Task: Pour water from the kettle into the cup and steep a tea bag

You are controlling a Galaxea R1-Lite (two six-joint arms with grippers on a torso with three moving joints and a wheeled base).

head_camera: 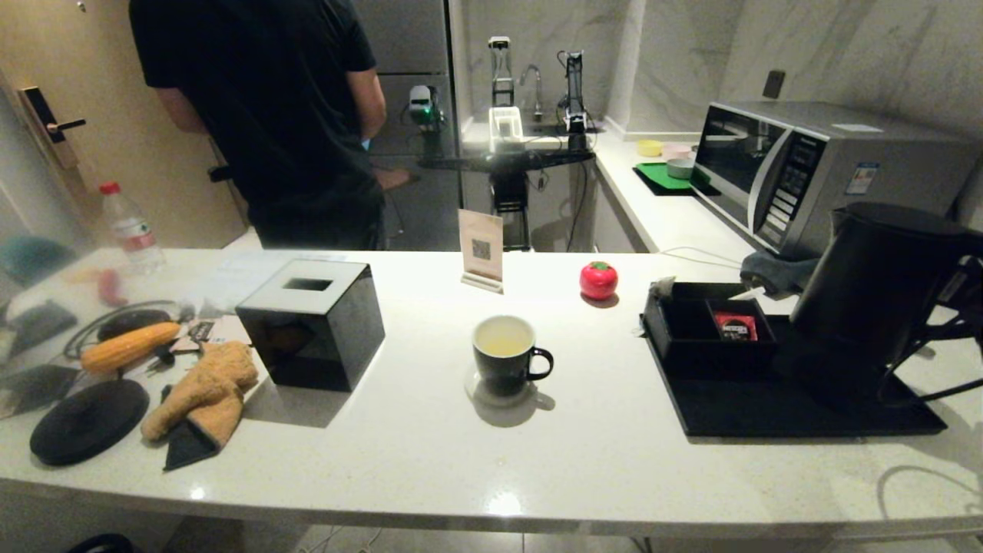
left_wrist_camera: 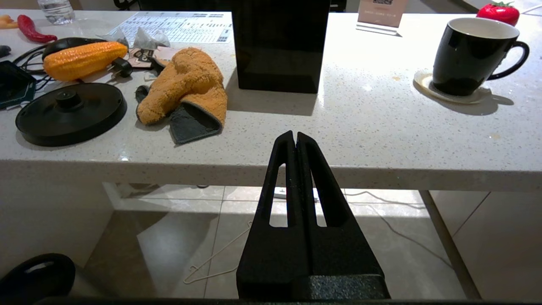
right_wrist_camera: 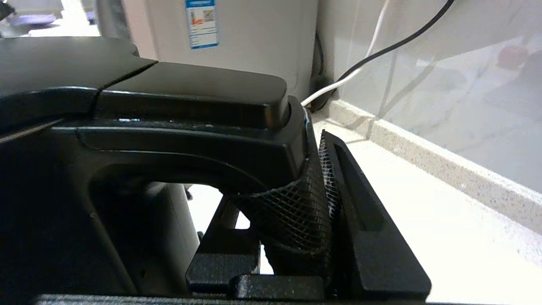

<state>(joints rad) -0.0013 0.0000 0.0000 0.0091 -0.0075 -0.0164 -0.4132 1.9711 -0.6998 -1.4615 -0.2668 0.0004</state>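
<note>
Right gripper [right_wrist_camera: 296, 220]: clamped on kettle [head_camera: 868, 299] handle.
Left gripper [left_wrist_camera: 295, 142]: closed, empty, below counter [head_camera: 491, 461] edge.
Risk: kettle tipping on release.

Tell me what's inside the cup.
The cup holds pale yellowish water against its white inside. No tea bag shows in it from the head view. The left wrist view doesn't show the liquid.
</note>
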